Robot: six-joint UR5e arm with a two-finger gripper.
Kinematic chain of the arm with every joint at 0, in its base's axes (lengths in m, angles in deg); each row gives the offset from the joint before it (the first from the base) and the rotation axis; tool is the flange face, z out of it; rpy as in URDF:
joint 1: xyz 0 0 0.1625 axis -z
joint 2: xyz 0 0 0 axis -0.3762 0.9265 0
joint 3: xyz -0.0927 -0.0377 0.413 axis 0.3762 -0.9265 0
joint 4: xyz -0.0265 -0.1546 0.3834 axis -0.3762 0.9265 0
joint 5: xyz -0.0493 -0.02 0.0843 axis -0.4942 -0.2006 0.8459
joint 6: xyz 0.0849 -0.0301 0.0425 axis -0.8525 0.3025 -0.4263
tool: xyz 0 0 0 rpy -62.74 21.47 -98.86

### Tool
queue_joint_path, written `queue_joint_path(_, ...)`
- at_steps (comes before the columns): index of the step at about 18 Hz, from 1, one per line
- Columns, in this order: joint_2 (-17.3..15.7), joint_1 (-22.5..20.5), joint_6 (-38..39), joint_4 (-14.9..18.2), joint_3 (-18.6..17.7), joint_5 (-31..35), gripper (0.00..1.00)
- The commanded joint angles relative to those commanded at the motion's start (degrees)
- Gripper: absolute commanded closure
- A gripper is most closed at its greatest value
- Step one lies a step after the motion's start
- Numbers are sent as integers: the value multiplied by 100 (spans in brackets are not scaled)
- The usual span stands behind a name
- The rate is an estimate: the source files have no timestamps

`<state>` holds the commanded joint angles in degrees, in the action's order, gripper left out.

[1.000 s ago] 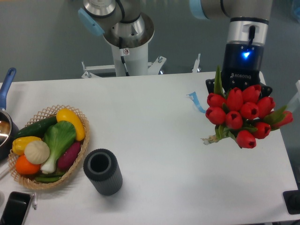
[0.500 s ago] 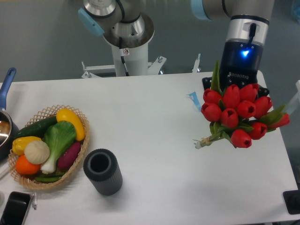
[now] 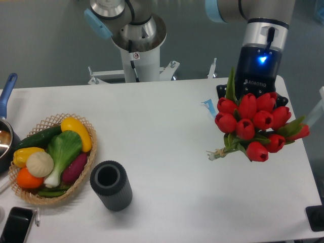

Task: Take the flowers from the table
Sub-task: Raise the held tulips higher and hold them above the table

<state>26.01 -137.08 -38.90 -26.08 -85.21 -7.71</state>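
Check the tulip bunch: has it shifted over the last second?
Yes. The flowers have drifted left and slightly up in the view, closing toward the blue ribbon piece on the table.

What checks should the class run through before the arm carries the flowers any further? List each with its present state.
1. Flowers held by the gripper: ok, the bunch hangs directly below it.
2. Fingers' hold on the stems: cannot tell, blooms hide the fingertips.
3. Stem ends off the table: ok, the bunch is held well above it.
4. Blue ribbon free of the bunch: ok, it lies apart on the table.
5. Black cylinder and basket away from the flowers: ok, both sit at the table's left side.
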Motion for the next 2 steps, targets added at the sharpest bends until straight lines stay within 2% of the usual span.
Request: queue_joint_path(2, 0, 0, 0, 0, 0, 0, 60)
